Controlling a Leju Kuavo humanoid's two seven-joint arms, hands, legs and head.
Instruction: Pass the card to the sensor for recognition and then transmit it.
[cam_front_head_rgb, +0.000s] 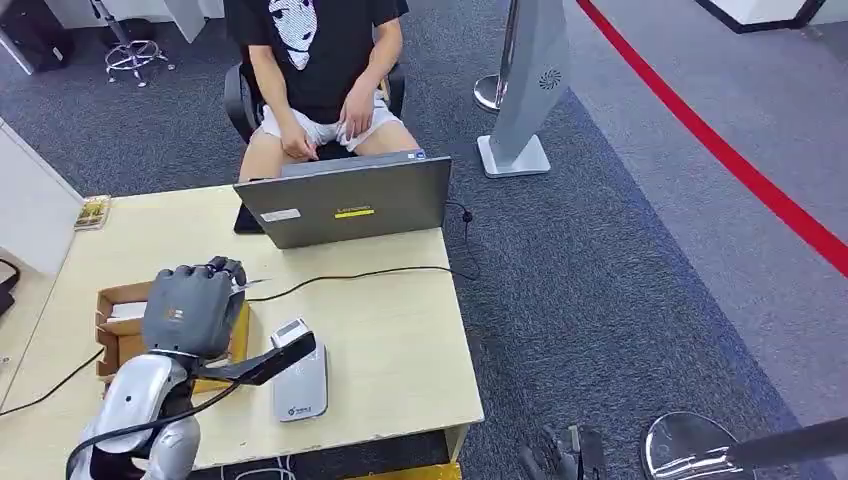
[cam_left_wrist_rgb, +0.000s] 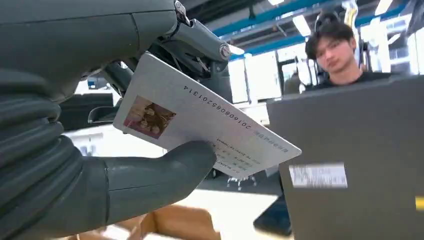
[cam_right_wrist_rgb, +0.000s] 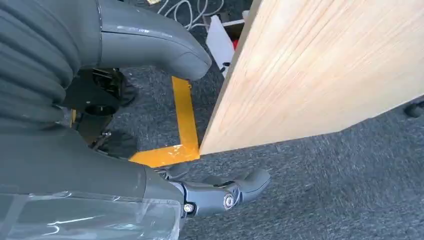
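Head view: the left hand (cam_front_head_rgb: 193, 308) is seen raised over the wooden table (cam_front_head_rgb: 400, 350), above a cardboard box (cam_front_head_rgb: 120, 330). A card (cam_left_wrist_rgb: 200, 117) is pinched between its thumb and fingers, with "2016080652O1314"-like digits printed along one edge. A grey card reader (cam_front_head_rgb: 300, 380) lies just beside the box. A laptop (cam_front_head_rgb: 345, 200) stands behind, before a seated person (cam_front_head_rgb: 320, 70). The right hand (cam_right_wrist_rgb: 150, 125) hangs by the table's edge, fingers loose, holding nothing.
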